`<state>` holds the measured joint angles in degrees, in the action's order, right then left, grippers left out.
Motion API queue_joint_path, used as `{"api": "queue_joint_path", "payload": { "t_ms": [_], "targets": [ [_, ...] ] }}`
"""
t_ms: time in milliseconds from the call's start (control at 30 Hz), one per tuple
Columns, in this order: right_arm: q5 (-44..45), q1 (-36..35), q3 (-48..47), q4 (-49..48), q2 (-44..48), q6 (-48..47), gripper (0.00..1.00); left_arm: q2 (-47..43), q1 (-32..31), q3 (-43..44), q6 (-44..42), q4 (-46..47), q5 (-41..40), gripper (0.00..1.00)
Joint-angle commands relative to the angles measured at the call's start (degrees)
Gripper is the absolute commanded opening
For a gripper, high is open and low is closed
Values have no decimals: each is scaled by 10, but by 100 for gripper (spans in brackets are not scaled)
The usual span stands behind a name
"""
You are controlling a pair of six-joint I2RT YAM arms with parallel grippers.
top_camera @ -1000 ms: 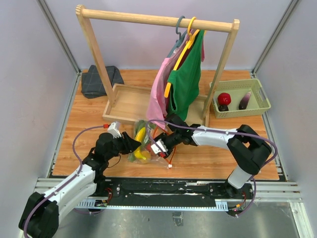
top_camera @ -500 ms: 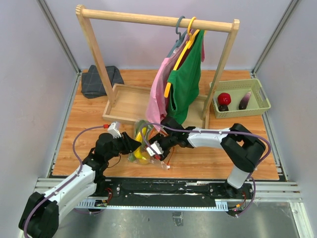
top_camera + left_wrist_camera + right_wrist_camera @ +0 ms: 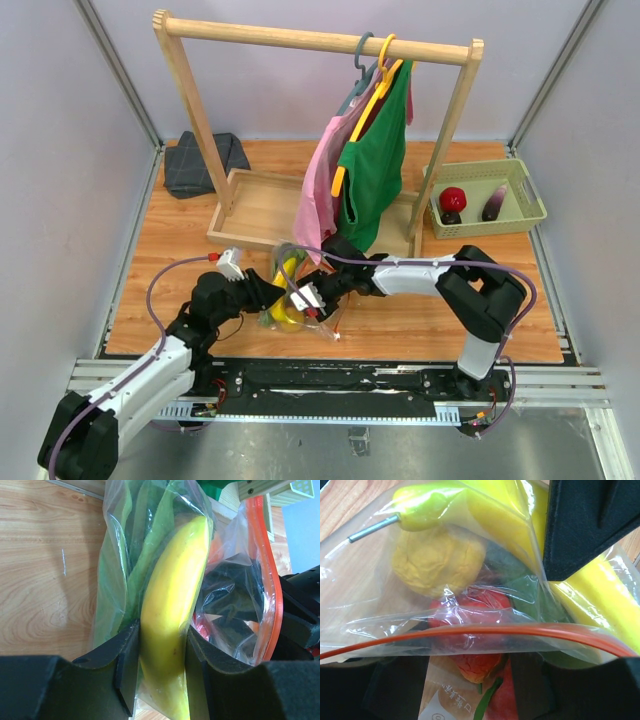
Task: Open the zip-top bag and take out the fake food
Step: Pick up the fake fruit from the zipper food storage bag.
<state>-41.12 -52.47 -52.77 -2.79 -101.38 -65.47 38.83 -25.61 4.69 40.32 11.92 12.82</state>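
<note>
So, top view: clear crinkly zip-top bag just before the wooden clothes rack. Left wrist: left gripper pinches its yellow plastic banana through soft, slippery film. Right wrist: right gripper, can't tell if clamped; reaches past the stiffer orange-red zip strip for the red fake food.

Robot lab test cell, not a home. Plain pale walls w/ aluminium corner profiles box in a small wood-top table. Metal rails along the near edge carry two white-and-black arms, left arm & right arm, w/ loose cables. Props look staged: bare wooden clothes rack w/ pink garment & green garment on hangers, shallow wooden tray at its foot, folded dark cloth back left, green basket back right w/ fake food in it.
</note>
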Motion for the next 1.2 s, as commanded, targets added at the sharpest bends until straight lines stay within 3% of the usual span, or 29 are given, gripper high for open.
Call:
{"api": "queue_joint_path", "payload": {
  "t_ms": [0,300,500,733,867,1067,1133,1167],
  "targets": [
    [-6,-8,-6,39,-17,30,53,-9,-1,-14,-2,-13,18,28],
    [-86,50,-17,154,57,-4,33,-51,-1,-10,-12,-55,-27,18],
    [-136,74,-39,258,86,-42,26,-74,-1,-15,-6,-63,-47,12],
    [-164,107,-92,408,93,-101,21,-90,-1,-9,-5,-76,-54,14],
    [-174,118,-111,472,101,-122,20,-104,-1,-5,4,-89,-63,33],
    [-177,127,-109,521,122,-131,19,-160,-1,24,28,-151,-109,84],
    [-181,136,-109,535,129,-132,19,-180,-1,46,41,-172,-128,98],
    [-182,141,-110,542,131,-133,19,-184,-1,60,43,-182,-138,99]
  ]
}}
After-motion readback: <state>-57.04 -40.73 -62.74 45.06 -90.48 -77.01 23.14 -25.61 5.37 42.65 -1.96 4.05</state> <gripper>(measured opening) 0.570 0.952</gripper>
